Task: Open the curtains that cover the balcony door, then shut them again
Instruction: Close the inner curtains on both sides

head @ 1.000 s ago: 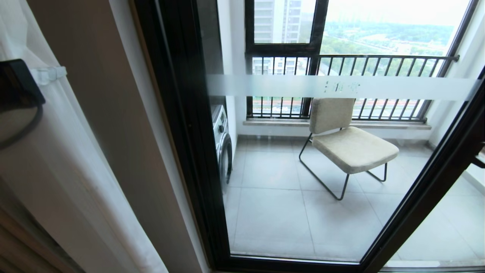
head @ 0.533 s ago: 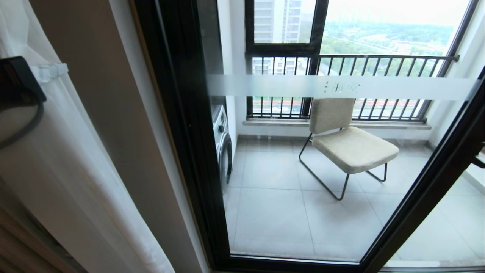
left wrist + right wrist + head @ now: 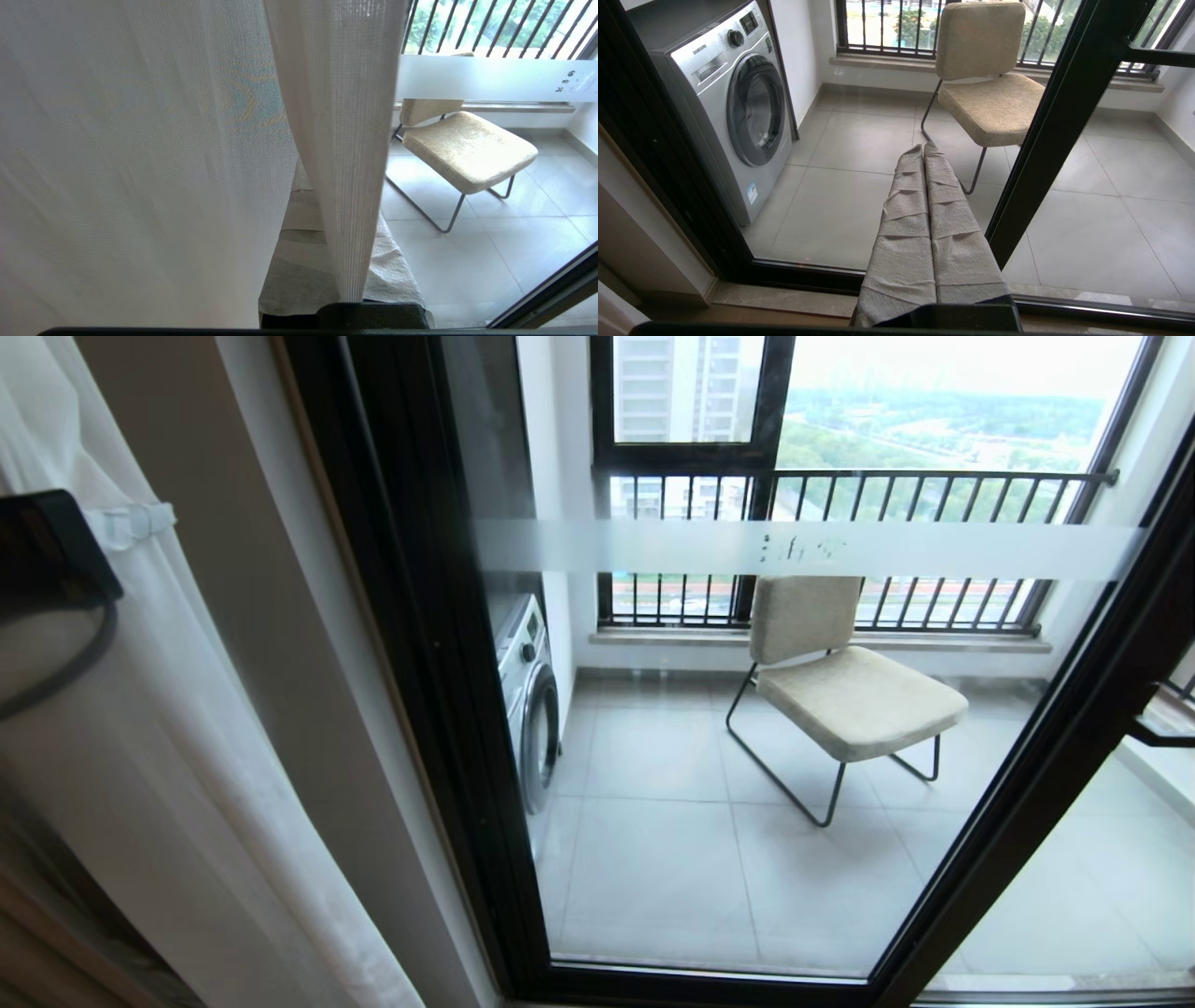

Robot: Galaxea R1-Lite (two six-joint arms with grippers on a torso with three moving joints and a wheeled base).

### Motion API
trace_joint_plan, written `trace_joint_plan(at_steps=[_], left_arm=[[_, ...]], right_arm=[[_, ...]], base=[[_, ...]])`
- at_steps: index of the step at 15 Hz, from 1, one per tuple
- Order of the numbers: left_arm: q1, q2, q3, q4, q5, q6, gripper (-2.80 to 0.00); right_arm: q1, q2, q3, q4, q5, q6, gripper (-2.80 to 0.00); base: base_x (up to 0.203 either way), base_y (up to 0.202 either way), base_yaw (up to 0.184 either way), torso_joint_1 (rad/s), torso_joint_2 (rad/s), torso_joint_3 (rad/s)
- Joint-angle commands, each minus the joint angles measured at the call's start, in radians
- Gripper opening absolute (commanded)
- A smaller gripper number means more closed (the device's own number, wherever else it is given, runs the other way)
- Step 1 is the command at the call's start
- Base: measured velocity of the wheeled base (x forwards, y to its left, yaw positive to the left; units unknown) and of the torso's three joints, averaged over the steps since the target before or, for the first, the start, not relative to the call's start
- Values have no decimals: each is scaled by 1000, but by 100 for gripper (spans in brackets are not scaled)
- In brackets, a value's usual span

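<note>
The balcony door (image 3: 653,549) is clear glass in a black frame with a frosted white band, and it stands uncovered. The curtains hang bunched at the left: a white sheer panel (image 3: 187,756) fills that side, with a darker beige fold (image 3: 37,933) at the lower corner. My left arm's black wrist (image 3: 47,555) presses against the sheer. In the left wrist view my left gripper (image 3: 329,182) is shut on a narrow vertical fold of the sheer curtain (image 3: 345,140), which runs between the cloth-wrapped fingers (image 3: 294,261). My right gripper (image 3: 924,149) is shut and empty, low before the door glass.
Behind the glass stand a beige chair (image 3: 845,695) on black legs, a silver washing machine (image 3: 527,700) and a black railing (image 3: 887,490). A black lever handle (image 3: 1162,735) sticks out at the right. A beige wall strip (image 3: 271,616) separates curtain and door frame.
The whole head view has shifted: door frame, chair and washing machine sit slightly further left, so the camera moved. My left gripper still holds the sheer fold; the right arm is unchanged.
</note>
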Motion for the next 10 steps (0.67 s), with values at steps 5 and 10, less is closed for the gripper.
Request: trace_joint_plan(at_steps=[5,10], left_arm=[[-7,2,4,-3,0,-1,-280],[-15,2,4,-3,0,1,-280]], right_arm=[[-1,0,0,0,0,-1,-280],[-1,0,0,0,0,-1,-280]], base=[[0,-190,0,1,1,6],[0,-193,1,1,1,4]])
